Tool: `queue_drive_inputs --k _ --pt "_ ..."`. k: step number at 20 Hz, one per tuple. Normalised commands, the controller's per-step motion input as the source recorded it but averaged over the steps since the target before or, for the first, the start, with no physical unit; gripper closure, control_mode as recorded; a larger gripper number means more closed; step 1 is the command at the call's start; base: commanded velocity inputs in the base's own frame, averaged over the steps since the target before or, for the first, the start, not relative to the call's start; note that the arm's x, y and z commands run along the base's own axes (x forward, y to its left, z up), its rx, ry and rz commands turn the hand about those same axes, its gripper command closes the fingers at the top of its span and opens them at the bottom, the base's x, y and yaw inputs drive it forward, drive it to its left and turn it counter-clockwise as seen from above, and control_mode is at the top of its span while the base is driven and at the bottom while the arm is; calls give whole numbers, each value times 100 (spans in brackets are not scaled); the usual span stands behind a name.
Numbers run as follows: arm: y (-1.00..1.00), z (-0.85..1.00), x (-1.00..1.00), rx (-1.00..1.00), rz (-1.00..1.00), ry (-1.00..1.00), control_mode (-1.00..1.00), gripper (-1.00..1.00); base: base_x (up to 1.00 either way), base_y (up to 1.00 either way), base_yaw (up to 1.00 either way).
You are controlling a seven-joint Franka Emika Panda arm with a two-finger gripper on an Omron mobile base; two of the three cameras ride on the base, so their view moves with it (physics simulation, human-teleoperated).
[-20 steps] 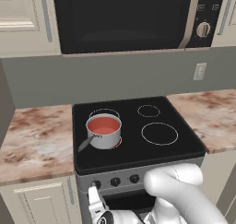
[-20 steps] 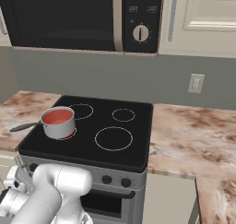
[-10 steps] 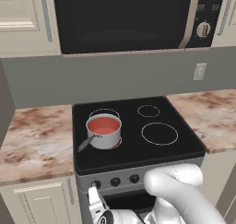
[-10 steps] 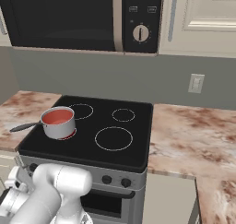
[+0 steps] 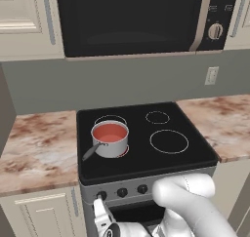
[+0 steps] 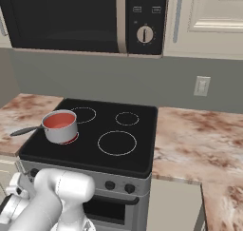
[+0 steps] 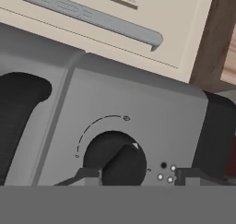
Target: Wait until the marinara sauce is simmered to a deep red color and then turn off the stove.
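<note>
With the sauce (image 5: 109,132) reddened, the gripper (image 7: 136,174) has been narrowed around the stove (image 5: 146,133) knob (image 7: 115,158) between its fingertips; contact cannot be confirmed.

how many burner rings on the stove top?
4. Back left, back right, front right, and front left under the saucepan, mostly hidden with a red glow at its base.

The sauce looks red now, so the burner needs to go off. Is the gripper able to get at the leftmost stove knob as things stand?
Probably yes. In the hand view the gripper sits right at the knob, a fingertip either side and nothing between; whether it grips is unclear.
</note>
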Motion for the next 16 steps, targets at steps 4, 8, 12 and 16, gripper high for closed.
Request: queue_drive_inputs --k 4,8,12,16 --pt "0 0 -4 0 0 0 -100 -100 0 0 0" --pt "12 14 -12 0 0 0 -100 -100 0 0 0" --pt "1 5 2 0 0 0 -100 -100 0 0 0" --pt "0 2 15 0 0 3 -100 -100 0 0 0"
